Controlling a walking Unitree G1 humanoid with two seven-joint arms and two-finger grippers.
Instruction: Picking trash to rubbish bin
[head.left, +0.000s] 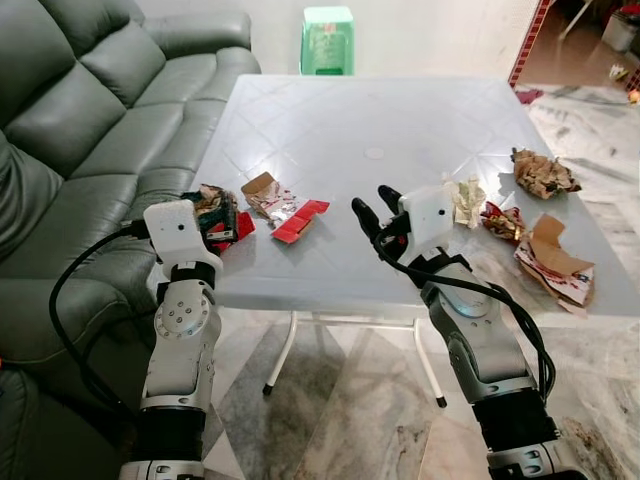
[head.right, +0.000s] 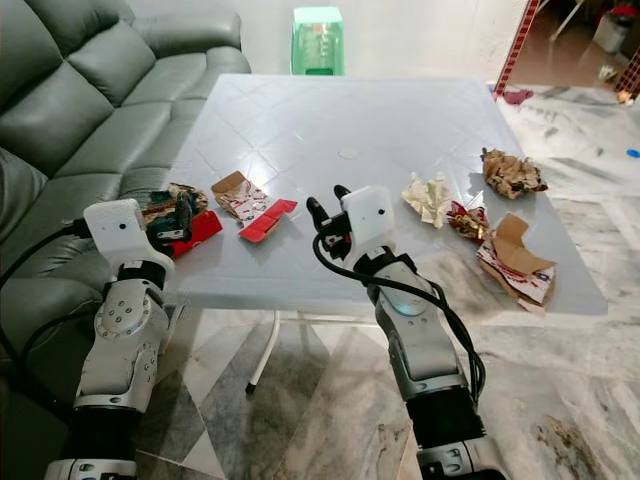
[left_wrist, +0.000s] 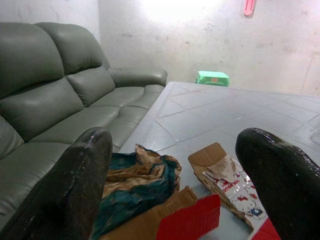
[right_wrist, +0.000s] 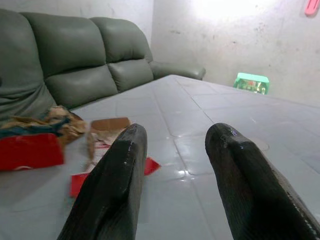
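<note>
Pale grey plastic forms the square table (head.left: 330, 130) on which the trash lies scattered, with a grey-green sofa (head.left: 90, 120) along the robot's left. At the table's near left corner sits a crumpled brown-and-teal wrapper (left_wrist: 137, 182) with a red carton piece (left_wrist: 192, 220) against it, and just beyond them a torn printed cardboard scrap (head.left: 268, 197) and a flat red strip (head.left: 300, 220). The left gripper (left_wrist: 175, 170) hangs at that corner with its two black fingers spread wide and nothing between them; in the left wrist view the wrapper and the red carton lie straight ahead of the gap, so this arm is plainly the nearer one and needs, by the look of it, only to push forward and down over the bundle. The right gripper (right_wrist: 175, 165) is raised over the near edge near the table's middle, its fingers parted and empty, pointing towards the sofa side. Off to its right lie a white crumpled paper (head.left: 467, 200), a small red wrapper (head.left: 500, 222), a brown crumpled wad (head.left: 543, 173) and a torn cardboard box (head.left: 556, 262). A green stool (head.left: 328, 40) stands beyond the far edge.
</note>
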